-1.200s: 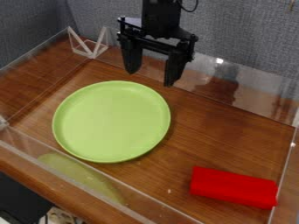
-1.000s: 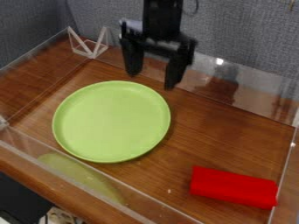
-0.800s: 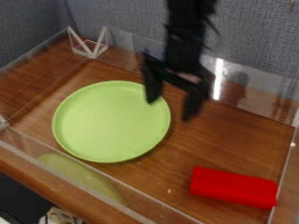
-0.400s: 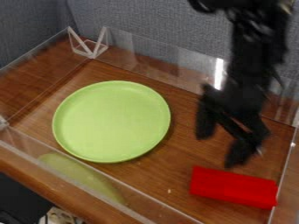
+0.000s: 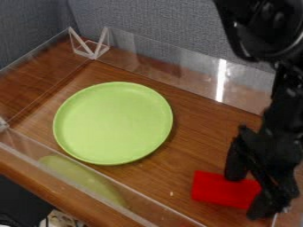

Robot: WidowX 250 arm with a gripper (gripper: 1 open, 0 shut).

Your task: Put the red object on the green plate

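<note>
One red object [image 5: 221, 188], lying flat at the tabletop's [image 5: 201, 133] near right corner. One gripper [image 5: 261, 177] directly over it, pointing down, jaws spread wide, one dark finger at the block's middle and one past its right end; contact unclear, nothing gripped. One green plate [image 5: 113, 121], empty, left of centre, well apart from the block. Tabletop is dark wood, fenced by low clear acrylic walls [image 5: 178, 58]. One small white wire stand [image 5: 88, 42] at the far left corner. Grey wall behind.
</note>
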